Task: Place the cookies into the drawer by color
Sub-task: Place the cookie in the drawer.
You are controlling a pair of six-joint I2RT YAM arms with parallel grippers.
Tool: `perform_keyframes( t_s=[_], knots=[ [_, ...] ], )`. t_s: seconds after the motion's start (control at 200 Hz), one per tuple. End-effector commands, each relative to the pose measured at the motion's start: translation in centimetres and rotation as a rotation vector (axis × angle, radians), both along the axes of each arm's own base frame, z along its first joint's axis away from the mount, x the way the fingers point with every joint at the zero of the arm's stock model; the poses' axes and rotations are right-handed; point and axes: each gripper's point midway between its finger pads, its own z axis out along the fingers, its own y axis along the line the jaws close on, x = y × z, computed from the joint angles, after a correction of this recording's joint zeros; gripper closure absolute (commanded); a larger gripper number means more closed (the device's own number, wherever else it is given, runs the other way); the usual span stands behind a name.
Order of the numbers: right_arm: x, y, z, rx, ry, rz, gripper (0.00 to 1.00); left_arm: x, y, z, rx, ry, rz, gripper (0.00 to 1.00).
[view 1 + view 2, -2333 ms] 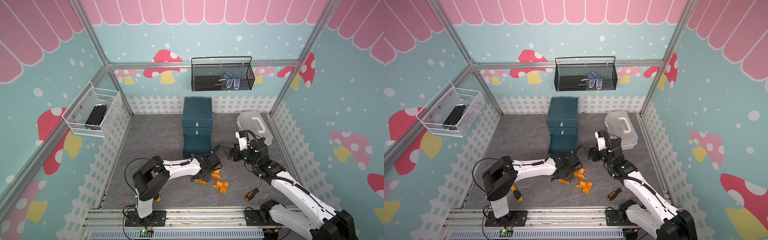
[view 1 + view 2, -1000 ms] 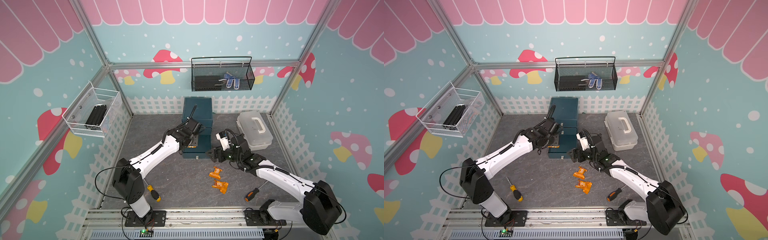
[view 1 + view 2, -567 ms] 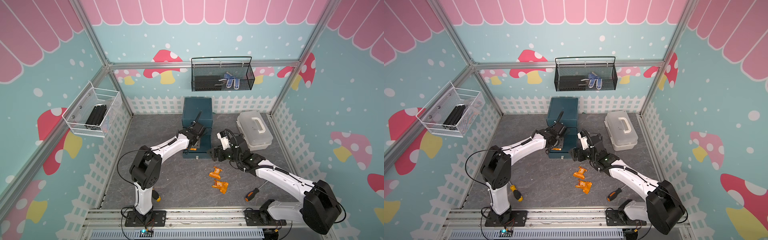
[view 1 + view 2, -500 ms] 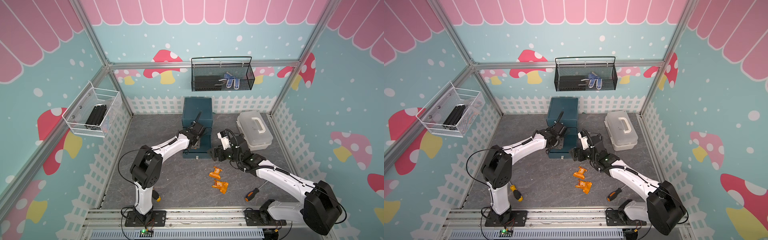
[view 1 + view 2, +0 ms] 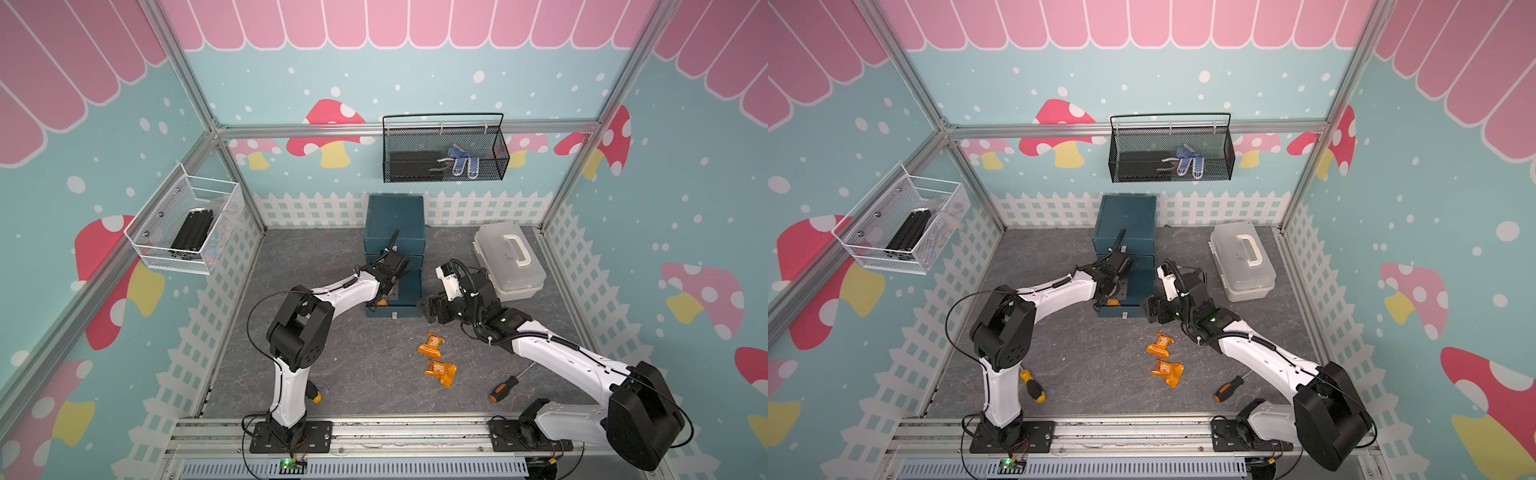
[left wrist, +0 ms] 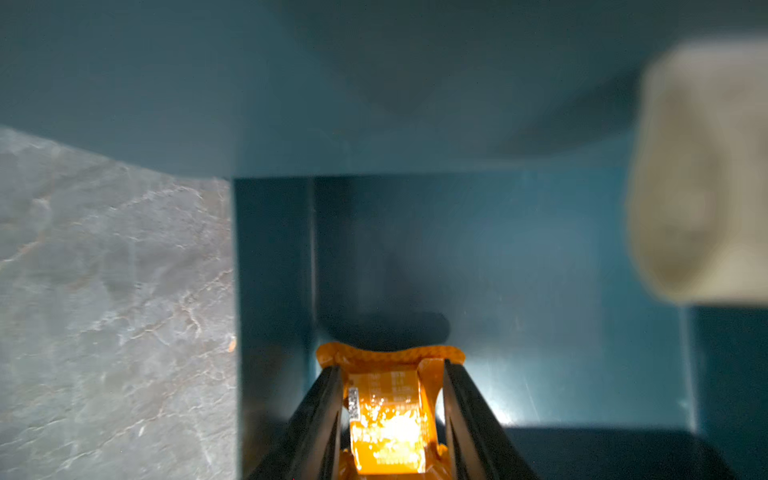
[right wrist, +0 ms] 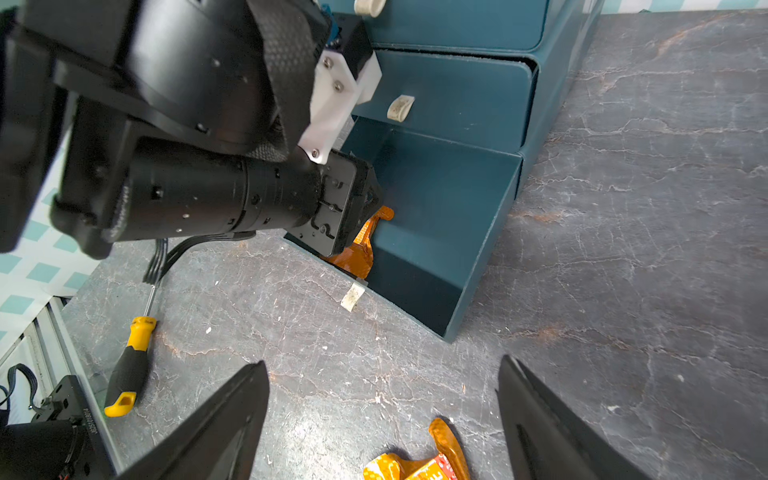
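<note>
**Holding an orange cookie inside the open bottom drawer**

The cabinet [image 5: 395,220] is standing at the back of the table [image 5: 332,374]. Its bottom drawer [image 7: 436,199] is pulled out. The two drawers above are sitting shut, hiding whatever they hold.

The left gripper [image 6: 390,368] is reaching into the open drawer near a front corner. Its jaws are partly closed, pinching the cookie [image 6: 388,419]. Whether the packet is touching the drawer floor is not showing, and both top views are giving only an orange sliver of it.

The right gripper [image 7: 382,361] is hovering wide open and empty beside the drawer front. Two loose cookies [image 5: 431,345] [image 5: 440,371] are lying on the table, and the right wrist view is cutting one off.

A closed white case [image 5: 509,266] is sitting right of the cabinet, contents unreadable. The black basket [image 5: 444,166] on the back wall is holding a dark block and something blue-and-white. The white basket [image 5: 187,232] is holding black bars.

The left arm is half hiding a yellow screwdriver [image 5: 313,397]. An orange screwdriver [image 5: 505,386] is lying near the right arm.
</note>
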Motion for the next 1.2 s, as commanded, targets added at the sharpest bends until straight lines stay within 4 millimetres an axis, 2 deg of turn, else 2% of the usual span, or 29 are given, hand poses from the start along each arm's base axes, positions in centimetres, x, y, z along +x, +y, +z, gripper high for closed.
perform_keyframes(
  t_s=[0.0,0.105,0.18,0.3,0.455,0.595,0.75,0.891,1.196],
  knots=[
    [-0.2,-0.8,0.2,-0.01,-0.019,-0.027,0.11,0.4,-0.2,-0.8,-0.028,-0.007,0.006,0.57],
    [-0.2,-1.0,-0.4,-0.02,-0.003,-0.039,0.12,0.3,-0.3,0.0,-0.045,-0.022,0.003,0.55],
    [-0.5,-1.4,-1.6,-0.035,0.033,-0.058,0.12,0.0,-0.4,1.4,-0.067,-0.053,-0.001,0.53],
    [-1.8,-2.4,-4.3,-0.068,0.125,-0.086,0.13,-0.8,-1.1,4.8,-0.115,-0.135,-0.025,0.47],
    [-3.9,-4.0,-6.6,-0.115,0.198,-0.141,0.15,-3.0,-2.2,9.4,-0.195,-0.252,-0.073,0.37],
    [-5.8,-4.1,-8.6,-0.142,0.257,-0.154,0.17,-5.0,-2.2,12.2,-0.26,-0.319,-0.094,0.32],
    [-6.7,-3.3,-11.0,-0.159,0.298,-0.159,0.2,-8.3,-1.1,13.1,-0.361,-0.371,-0.097,0.32],
    [-6.4,-2.5,-12.4,-0.166,0.309,-0.168,0.21,-10.5,0.4,13.0,-0.4,-0.377,-0.098,0.29],
    [-5.9,-0.4,-14.1,-0.2,0.338,-0.148,0.22,-12.4,1.2,11.9,-0.443,-0.365,-0.109,0.27]
  ],
)
